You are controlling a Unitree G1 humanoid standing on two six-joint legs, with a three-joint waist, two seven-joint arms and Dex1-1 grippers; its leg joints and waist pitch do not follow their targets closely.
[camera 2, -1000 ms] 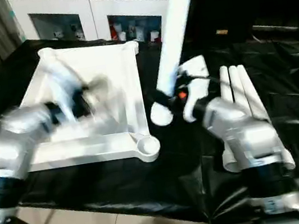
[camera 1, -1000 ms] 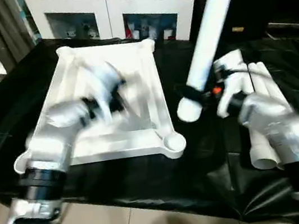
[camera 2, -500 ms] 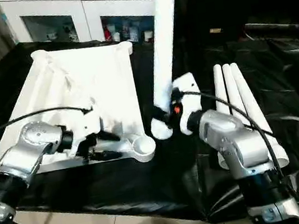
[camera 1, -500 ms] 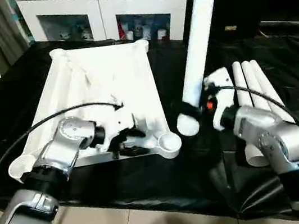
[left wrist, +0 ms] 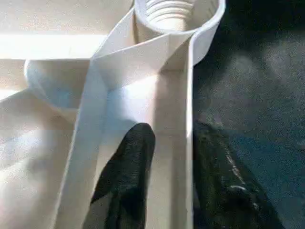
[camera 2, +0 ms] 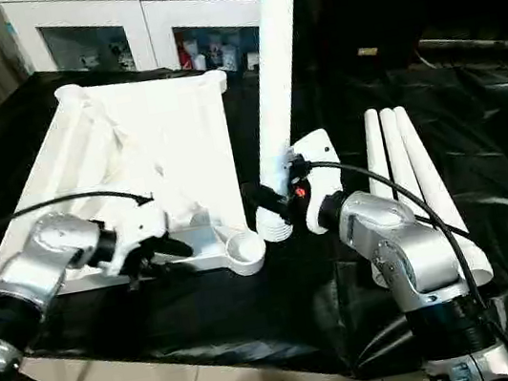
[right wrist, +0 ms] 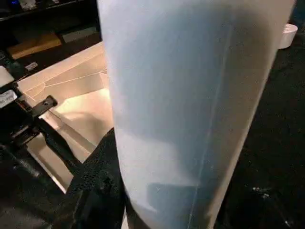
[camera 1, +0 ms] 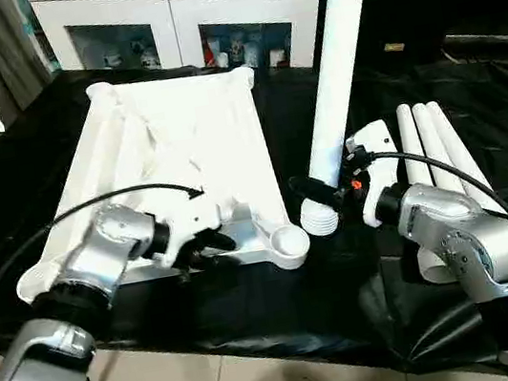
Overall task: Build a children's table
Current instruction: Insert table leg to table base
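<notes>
The white tabletop lies underside up on the black-covered table, its ribs showing. My left gripper straddles the near rim wall beside the round corner socket. In the left wrist view the outer finger lies against the wall, while the inner finger stands a little off it in the channel. My right gripper is shut on a long white leg. The leg stands nearly upright, and its threaded lower end hangs just right of that socket.
Three more white legs lie side by side on the black cloth to the right. A white glass-doored cabinet stands behind the table. The table's front edge runs close below both grippers, with floor beyond it.
My left arm has swung from above the tabletop's middle to its near rim, and its fingers have drawn closer together around the wall. The held leg's lower end has come nearer the corner socket.
</notes>
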